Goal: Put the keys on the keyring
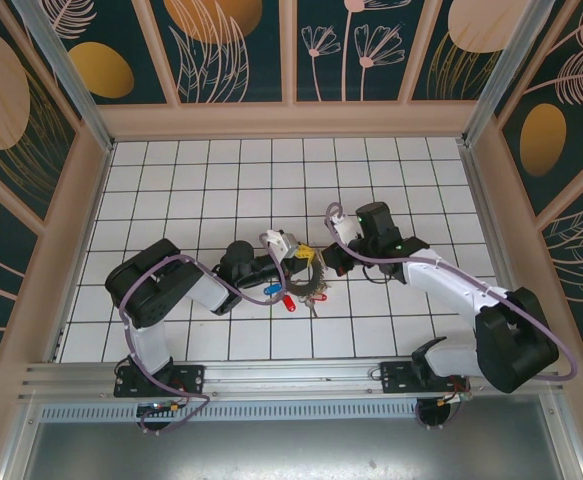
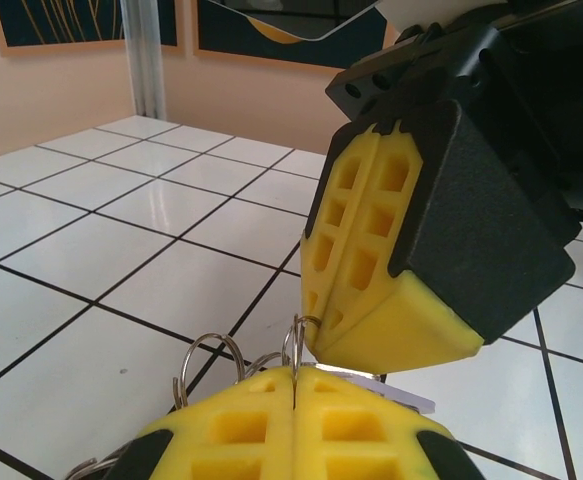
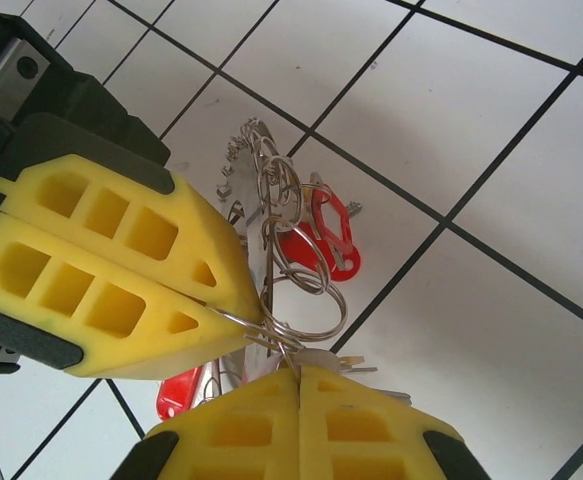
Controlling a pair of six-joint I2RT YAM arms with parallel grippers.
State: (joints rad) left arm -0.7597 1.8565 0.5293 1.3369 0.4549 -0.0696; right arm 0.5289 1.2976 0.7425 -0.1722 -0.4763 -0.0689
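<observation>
The keyring (image 1: 318,283), a dark ring hung with keys, hangs above the table between both grippers. Red-tagged keys (image 1: 289,301) and a blue-tagged key (image 1: 271,292) trail from it. My left gripper (image 1: 296,262) meets my right gripper (image 1: 329,266) over it. Seen from the left wrist, the left gripper (image 2: 296,378) is shut on a thin silvery split ring (image 2: 304,335), with the right gripper's yellow fingers (image 2: 371,250) tip to tip above it. Seen from the right wrist, the right gripper (image 3: 299,372) is shut on bunched wire rings (image 3: 306,270), beside the left gripper's fingers (image 3: 121,270) and red tags (image 3: 321,235).
White tiled floor with dark grout lines surrounds the bunch. Peach walls with dark floral panels (image 1: 291,50) enclose the table on three sides. A metal rail (image 1: 291,375) runs along the near edge by the arm bases.
</observation>
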